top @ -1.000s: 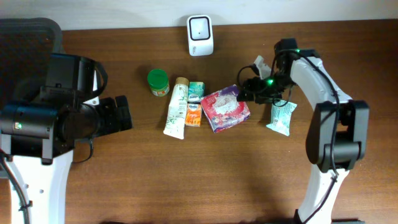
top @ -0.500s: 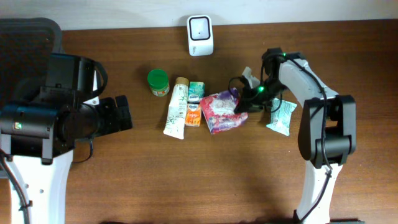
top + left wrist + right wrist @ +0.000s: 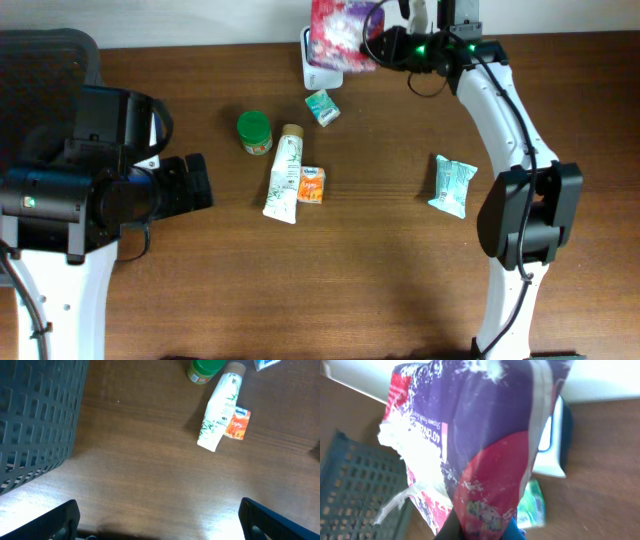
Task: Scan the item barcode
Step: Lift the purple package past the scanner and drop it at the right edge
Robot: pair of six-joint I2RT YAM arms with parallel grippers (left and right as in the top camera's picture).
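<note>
Firmly, right hand (image 3: 374, 46) grips the pink packet (image 3: 336, 26) over the scanner (image 3: 321, 76); left hand (image 3: 196, 182) gapes wide.

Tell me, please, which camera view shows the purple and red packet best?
The right wrist view: the purple and red packet fills the frame, print visible. Overhead shows it small at the top edge. The left wrist view misses it.
</note>
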